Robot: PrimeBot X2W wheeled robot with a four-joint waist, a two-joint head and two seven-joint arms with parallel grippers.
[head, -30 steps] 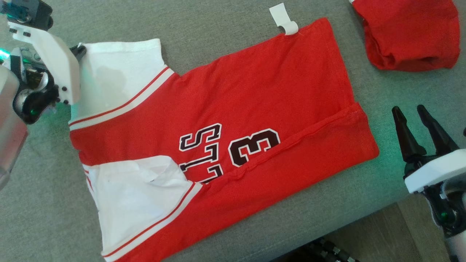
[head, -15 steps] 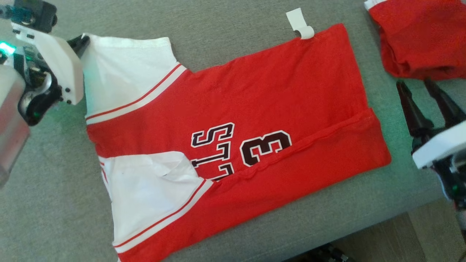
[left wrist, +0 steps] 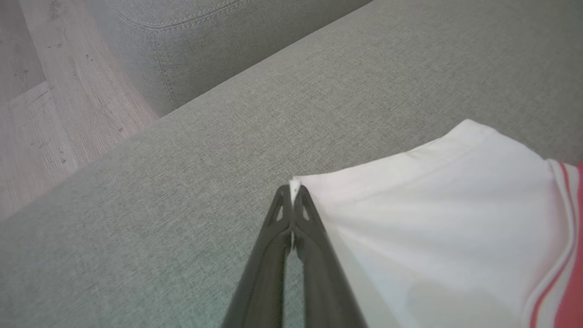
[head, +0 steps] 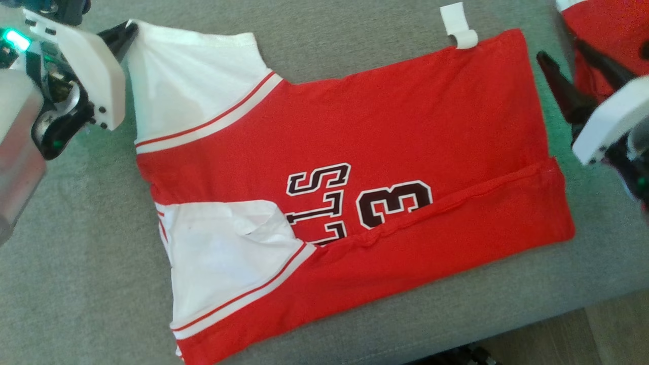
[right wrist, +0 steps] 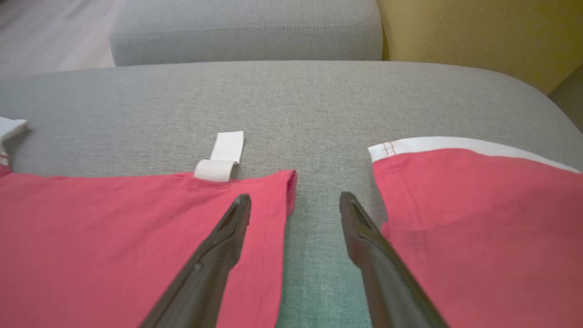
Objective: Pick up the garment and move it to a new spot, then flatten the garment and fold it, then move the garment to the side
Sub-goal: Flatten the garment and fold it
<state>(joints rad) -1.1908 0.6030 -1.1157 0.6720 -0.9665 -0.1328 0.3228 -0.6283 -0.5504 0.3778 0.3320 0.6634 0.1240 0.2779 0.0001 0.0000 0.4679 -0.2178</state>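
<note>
1. One red-and-white garment (head: pixel 355 152) lies flat on a grey cushion (head: pixel 76 263), near edge folded over.
2. Right gripper (head: pixel 560 49), jaws spread, hovers over its right edge.
3. Left gripper (head: pixel 127 34), clamped tight, pinches the far white sleeve corner.

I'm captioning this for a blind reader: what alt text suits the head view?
A red and white jersey lies partly folded on a grey couch, its white sleeve corner pinched in the shut left gripper. The right gripper hangs open at the jersey's other end, next to a second red garment.
</note>
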